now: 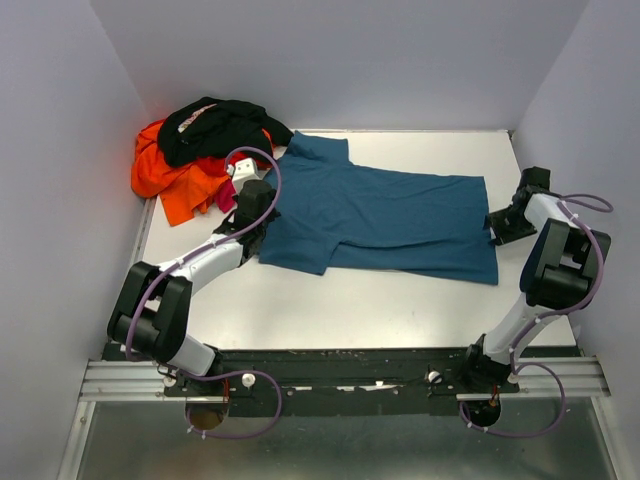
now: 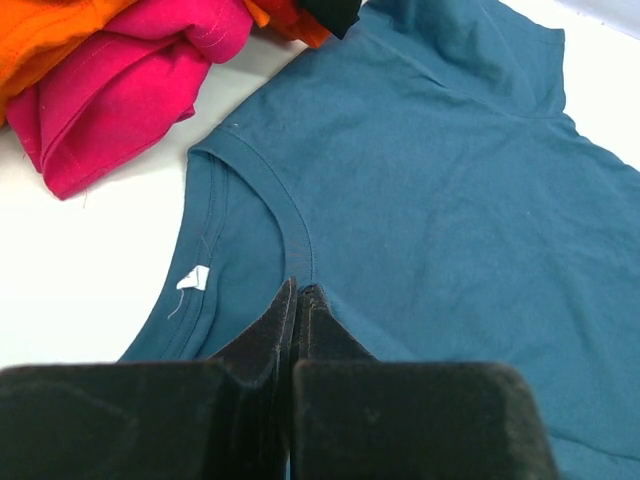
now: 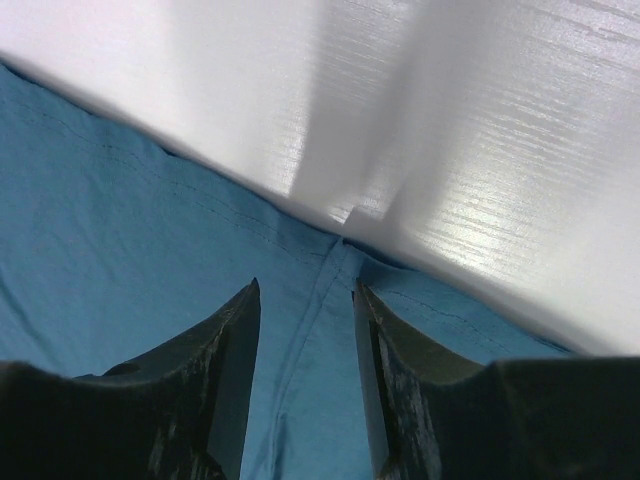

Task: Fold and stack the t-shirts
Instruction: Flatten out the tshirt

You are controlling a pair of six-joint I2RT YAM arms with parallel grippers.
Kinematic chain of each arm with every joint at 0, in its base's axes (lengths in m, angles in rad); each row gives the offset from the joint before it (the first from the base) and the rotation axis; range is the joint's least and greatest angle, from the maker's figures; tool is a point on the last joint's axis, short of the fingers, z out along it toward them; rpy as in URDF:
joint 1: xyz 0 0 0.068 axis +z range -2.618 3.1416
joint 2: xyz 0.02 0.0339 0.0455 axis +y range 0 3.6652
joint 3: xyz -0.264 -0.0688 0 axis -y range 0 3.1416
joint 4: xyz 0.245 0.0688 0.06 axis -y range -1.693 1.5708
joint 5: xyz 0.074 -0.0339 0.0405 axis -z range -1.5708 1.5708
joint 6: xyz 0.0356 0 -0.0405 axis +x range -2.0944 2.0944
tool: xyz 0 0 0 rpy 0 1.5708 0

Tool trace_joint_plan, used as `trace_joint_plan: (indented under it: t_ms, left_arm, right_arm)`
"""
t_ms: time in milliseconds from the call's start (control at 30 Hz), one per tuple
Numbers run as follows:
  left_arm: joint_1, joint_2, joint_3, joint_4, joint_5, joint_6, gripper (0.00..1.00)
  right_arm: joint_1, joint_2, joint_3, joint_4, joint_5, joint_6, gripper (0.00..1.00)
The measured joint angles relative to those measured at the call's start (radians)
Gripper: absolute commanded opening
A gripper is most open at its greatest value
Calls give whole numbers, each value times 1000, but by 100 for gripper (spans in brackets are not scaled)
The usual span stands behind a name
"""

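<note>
A teal-blue t-shirt [image 1: 390,215] lies spread flat on the white table [image 1: 350,310], collar to the left and hem to the right. My left gripper [image 1: 262,205] is at the collar. In the left wrist view [image 2: 300,290] its jaws are pressed together on the collar band of the teal shirt [image 2: 430,200], near a white tag [image 2: 193,278]. My right gripper [image 1: 494,230] is at the hem. In the right wrist view [image 3: 305,290] its jaws stand open, astride a seam of the teal cloth [image 3: 120,250], resting low on it.
A heap of shirts sits at the back left corner: orange [image 1: 165,175], black [image 1: 220,125] and magenta-pink [image 1: 226,197]. The magenta [image 2: 120,90] and orange [image 2: 50,40] cloth lie close to the left of my left gripper. Grey walls enclose the table on three sides.
</note>
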Motion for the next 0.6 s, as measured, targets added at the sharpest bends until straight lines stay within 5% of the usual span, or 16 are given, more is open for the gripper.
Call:
trace_joint_plan:
  t_ms: [300,500,600]
  left_arm:
    - [0,0,0,0,0,4,0]
    - [0,0,0,0,0,5,0]
    - [0,0,0,0,0,5,0]
  right_arm:
    - [-16,32,11,-55,24,37,48]
    - [-27,48,19,-79,31,53,29]
    - [-29,63,37,-94,32,53,29]
